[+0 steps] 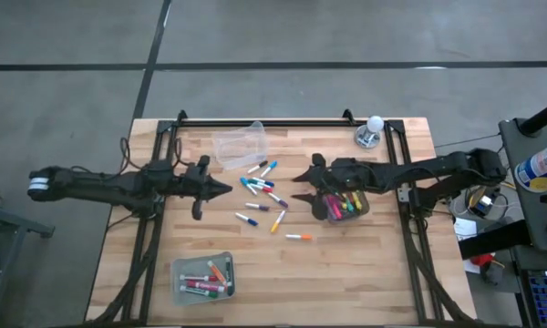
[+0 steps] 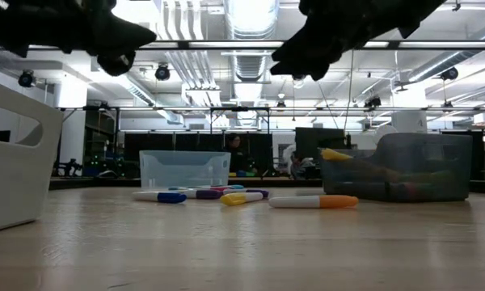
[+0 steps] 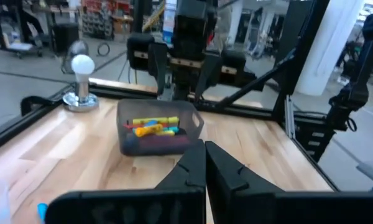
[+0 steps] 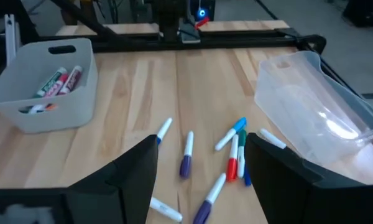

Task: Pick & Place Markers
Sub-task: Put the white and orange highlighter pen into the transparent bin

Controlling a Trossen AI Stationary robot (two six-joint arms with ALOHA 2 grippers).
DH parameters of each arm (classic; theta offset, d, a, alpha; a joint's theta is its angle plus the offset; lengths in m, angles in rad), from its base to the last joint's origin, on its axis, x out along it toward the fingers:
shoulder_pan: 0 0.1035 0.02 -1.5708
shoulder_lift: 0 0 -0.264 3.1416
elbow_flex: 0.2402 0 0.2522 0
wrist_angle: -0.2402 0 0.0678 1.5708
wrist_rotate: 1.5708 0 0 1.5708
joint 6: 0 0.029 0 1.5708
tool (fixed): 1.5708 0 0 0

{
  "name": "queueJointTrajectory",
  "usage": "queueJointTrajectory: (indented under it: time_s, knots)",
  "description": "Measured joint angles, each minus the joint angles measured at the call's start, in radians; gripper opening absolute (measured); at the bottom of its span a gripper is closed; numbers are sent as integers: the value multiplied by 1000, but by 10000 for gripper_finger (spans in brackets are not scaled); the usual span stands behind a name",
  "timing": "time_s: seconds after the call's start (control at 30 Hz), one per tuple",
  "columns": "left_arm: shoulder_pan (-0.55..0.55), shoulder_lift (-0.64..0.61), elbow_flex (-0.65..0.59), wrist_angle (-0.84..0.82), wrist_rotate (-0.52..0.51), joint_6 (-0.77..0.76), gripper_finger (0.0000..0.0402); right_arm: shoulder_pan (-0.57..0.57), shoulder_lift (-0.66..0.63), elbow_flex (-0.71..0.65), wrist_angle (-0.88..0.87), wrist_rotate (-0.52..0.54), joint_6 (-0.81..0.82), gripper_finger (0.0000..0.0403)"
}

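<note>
The job looks partly done. A dark bin (image 1: 346, 206) under the right arm already holds a bunch of bright markers (image 1: 345, 202), and a grey bin (image 1: 201, 278) near the front edge of the table (image 1: 365, 273) holds a few more markers (image 1: 207, 279). A clear tub (image 1: 238, 144) lies tipped near the back of the table, with nothing visible inside it.

Around ten loose markers (image 1: 263, 193) lie scattered on the wood in the middle of the table, between the two arms, and one orange-tipped marker (image 1: 298, 237) sits apart from them, nearer the front.

The right gripper (image 1: 300, 186) hangs above the table, just beside the scattered markers, with its fingers spread wide and nothing between them; its wrist view looks at a slant over the loose pens. The left gripper (image 1: 222, 189) waits on the other side of the scatter, fingers pressed together and empty.

So what remains, by this reckoning, is every pen on the bare wood, and the right arm seems set to pick the next one
</note>
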Motion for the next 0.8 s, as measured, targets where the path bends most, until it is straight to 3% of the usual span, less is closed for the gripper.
queueJointTrajectory:
  time_s: [0.53, 0.8]
  knots:
    - [0, -242, -250, 88, -17, 13, 0, -2, 40, 19, 55, 0, -91, 226]
    - [0, -278, -324, 90, -48, 19, 0, -2, 43, 19, 60, 15, -77, 226]
